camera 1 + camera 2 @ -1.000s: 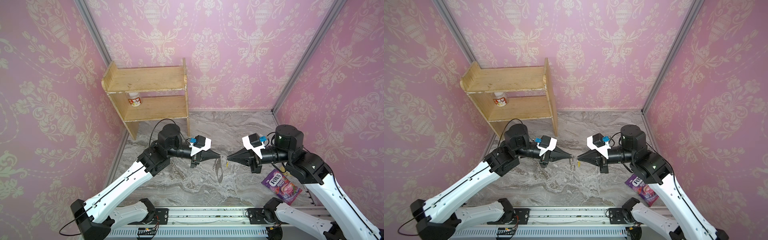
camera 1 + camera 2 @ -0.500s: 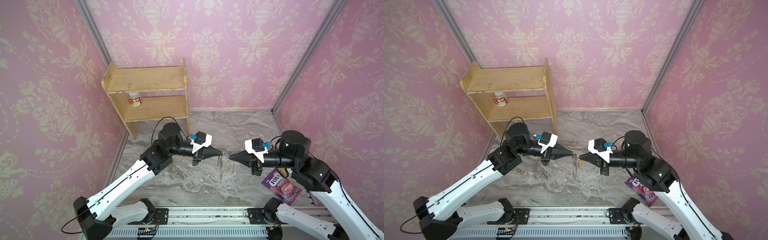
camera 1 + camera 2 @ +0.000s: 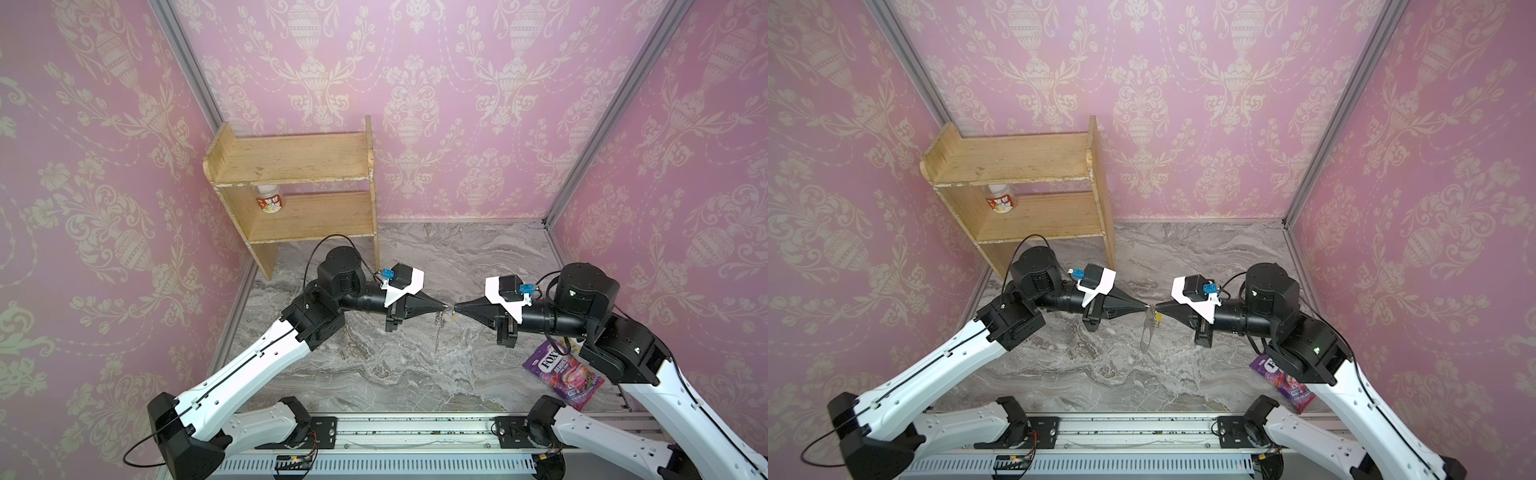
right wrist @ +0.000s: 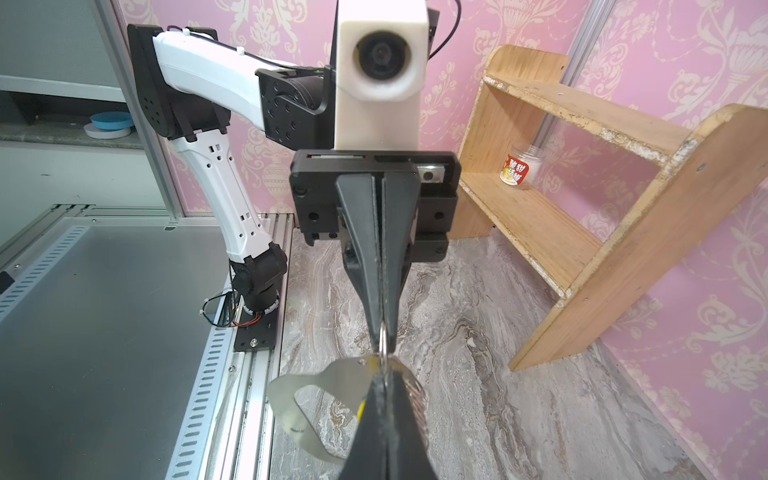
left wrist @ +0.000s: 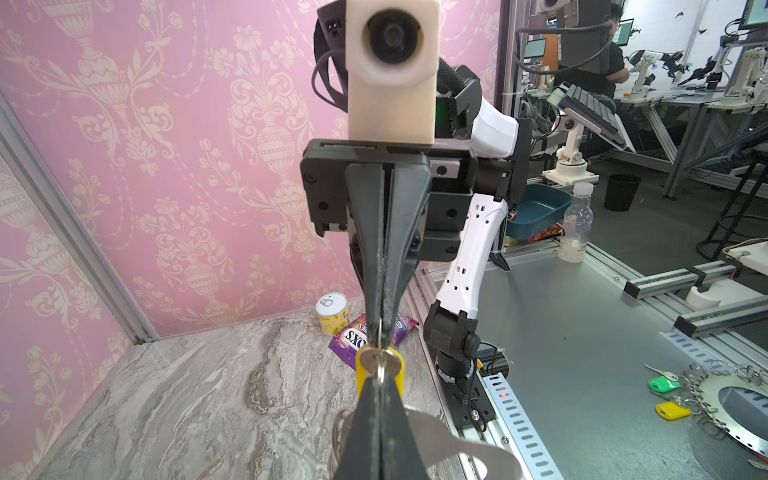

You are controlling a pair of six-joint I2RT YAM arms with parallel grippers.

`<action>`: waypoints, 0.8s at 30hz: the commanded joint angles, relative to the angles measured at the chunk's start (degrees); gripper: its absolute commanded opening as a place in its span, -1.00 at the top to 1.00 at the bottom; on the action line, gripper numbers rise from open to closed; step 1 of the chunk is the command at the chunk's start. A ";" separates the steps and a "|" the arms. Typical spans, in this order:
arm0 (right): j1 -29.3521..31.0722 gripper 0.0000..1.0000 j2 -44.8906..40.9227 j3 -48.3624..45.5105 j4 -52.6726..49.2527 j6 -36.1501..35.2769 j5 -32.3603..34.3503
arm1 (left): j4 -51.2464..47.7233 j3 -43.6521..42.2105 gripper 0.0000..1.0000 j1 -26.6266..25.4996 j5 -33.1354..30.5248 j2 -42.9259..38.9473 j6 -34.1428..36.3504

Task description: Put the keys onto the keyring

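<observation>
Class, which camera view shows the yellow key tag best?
The left wrist view: the yellow key tag faces it, large and close. The right wrist view shows only a sliver; both top views a tiny speck.

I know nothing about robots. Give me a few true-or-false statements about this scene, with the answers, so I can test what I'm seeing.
1. The left gripper and right gripper meet almost tip to tip above the marble table. True.
2. The purple sweets packet lies on the wooden shelf. False: it lies on the table beside the right arm.
3. The grey keyring hangs from the left gripper's closed tips. True.
4. The yellow key tag lies on the table. False: it is in the air, pinched at the right gripper's tips.
5. A small jar stands on the shelf's lower board. True.
</observation>
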 commanded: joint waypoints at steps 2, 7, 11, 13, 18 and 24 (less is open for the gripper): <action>0.54 1.00 -0.62 0.27 2.13 1.79 0.62 | 3.52 -1.15 1.00 -0.37 -1.77 -1.62 -1.42; 0.61 1.00 -1.03 0.62 2.12 2.15 0.80 | 7.59 -3.01 1.00 -0.45 -4.89 -2.98 -2.56; 0.72 1.00 -0.99 0.38 2.54 2.67 1.50 | 9.09 -3.53 1.00 -0.42 -5.22 -3.12 -3.35; 0.67 1.00 -0.77 0.28 2.83 2.89 1.95 | 9.26 -3.47 1.00 -0.46 -4.86 -2.96 -3.75; 0.85 1.00 -0.51 0.15 3.84 3.10 2.21 | 9.20 -3.44 1.00 -0.46 -4.64 -2.75 -3.64; 1.07 1.00 0.01 0.52 4.12 3.30 2.23 | 8.96 -3.37 1.00 -0.54 -4.36 -2.57 -3.09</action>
